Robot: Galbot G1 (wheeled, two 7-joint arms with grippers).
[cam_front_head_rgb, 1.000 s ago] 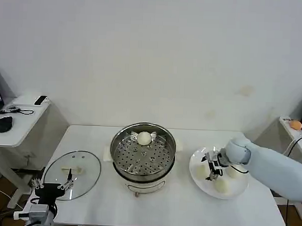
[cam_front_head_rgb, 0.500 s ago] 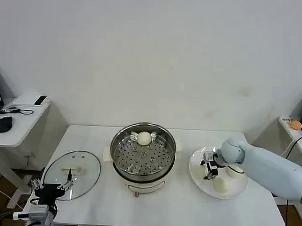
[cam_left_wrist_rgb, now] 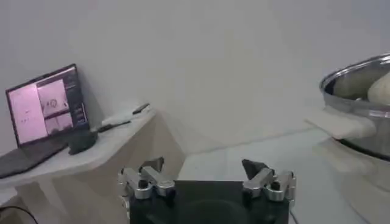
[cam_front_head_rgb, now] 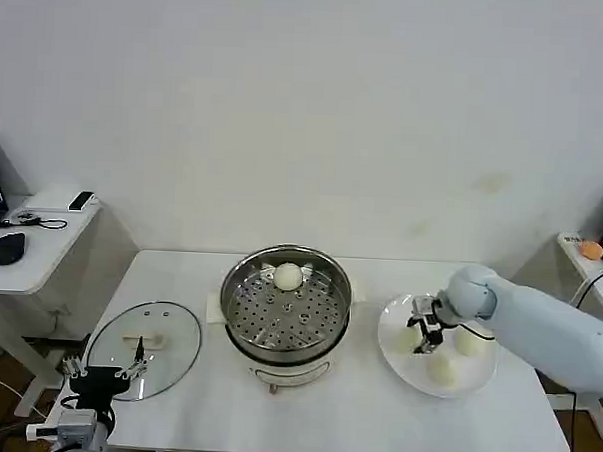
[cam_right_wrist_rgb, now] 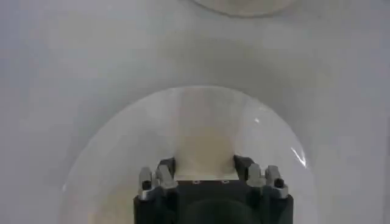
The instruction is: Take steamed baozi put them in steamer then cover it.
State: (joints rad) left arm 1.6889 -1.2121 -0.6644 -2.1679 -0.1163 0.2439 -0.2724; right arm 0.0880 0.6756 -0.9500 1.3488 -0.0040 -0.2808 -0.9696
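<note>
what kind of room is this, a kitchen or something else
Probably a lab or test room staged as a kitchen, not a real one. A round stainless-steel steamer and a flat white plate of buns sit on a plain white table against a bare wall, with an open laptop on a side desk.

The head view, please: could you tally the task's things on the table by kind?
Baozi in the steamer: 1
Baozi on the plate: 3
Steamer: 1
Glass lid: 1
Plate: 1
Total: 7
</note>
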